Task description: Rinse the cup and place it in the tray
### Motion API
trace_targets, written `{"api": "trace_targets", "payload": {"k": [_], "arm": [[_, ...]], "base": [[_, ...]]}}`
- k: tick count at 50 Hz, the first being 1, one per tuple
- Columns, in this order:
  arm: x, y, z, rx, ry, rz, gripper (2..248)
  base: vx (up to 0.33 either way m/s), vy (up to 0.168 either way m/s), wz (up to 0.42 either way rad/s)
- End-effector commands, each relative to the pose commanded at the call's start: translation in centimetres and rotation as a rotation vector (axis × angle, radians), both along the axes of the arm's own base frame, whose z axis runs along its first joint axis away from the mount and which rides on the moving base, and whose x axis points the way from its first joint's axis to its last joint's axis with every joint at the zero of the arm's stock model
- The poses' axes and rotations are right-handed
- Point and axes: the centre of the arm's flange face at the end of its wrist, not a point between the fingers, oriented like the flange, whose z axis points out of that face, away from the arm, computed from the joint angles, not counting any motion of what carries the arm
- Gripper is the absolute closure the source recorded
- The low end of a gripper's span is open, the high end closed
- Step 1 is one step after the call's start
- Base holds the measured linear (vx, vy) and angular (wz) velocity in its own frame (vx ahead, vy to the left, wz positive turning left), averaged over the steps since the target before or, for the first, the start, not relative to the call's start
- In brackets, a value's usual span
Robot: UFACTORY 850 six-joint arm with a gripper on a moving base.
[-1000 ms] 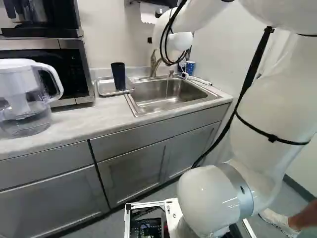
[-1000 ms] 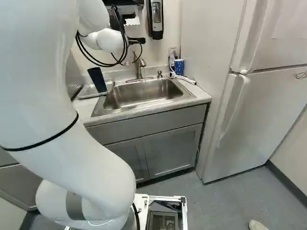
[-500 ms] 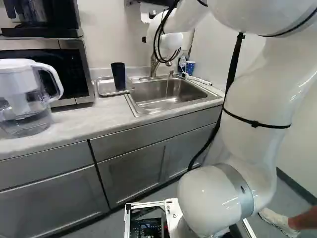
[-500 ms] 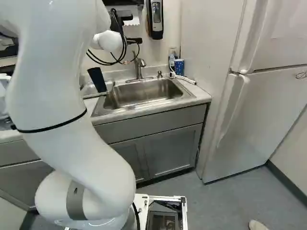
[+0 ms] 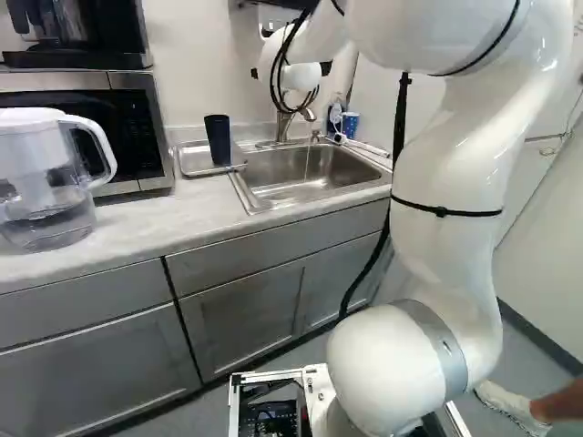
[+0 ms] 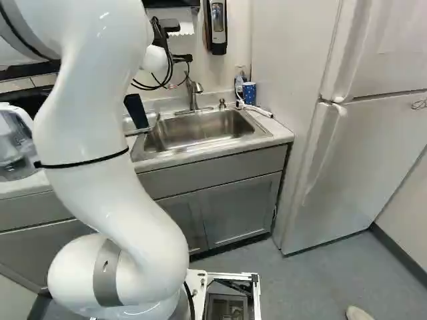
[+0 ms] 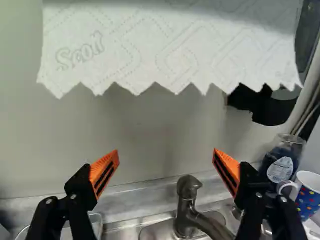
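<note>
One white arm (image 5: 446, 228), now folded inward, wrist slightly left, perhaps lining up for the cup. Past a water jug (image 5: 46, 182) on the bench (image 5: 127, 228), the dark cup (image 5: 218, 139) upright in the tray (image 5: 191, 161). Then the sink (image 5: 269, 173), thin water (image 5: 307, 162) apparently running, rinse perhaps still due. Fingers (image 7: 104, 172) wide open, gripping nothing; tap (image 7: 186, 210) and hanging paper towel (image 7: 165, 45) close ahead, easy to snag.

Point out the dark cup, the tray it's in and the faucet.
Tall dark tapered cup (image 5: 218, 141): left base view, middle of its side wall.
Shallow rectangular metal tray (image 5: 194, 162): left base view, bare floor beside the cup.
Brushed-metal faucet (image 7: 186, 219): wrist view, upright body below the handle.
</note>
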Motion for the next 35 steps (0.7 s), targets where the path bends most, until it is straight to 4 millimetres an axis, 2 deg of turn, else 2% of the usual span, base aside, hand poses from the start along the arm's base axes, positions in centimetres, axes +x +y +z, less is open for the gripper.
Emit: {"api": "trace_targets", "payload": {"k": [12, 35], "arm": [[1.0, 1.5, -0.5, -0.004, 0.032, 0.022, 3], [0.9, 1.8, -1.2, -0.016, 0.113, 0.034, 3]], "base": [[0.0, 0.0, 0.0], [0.0, 0.0, 0.0]]}}
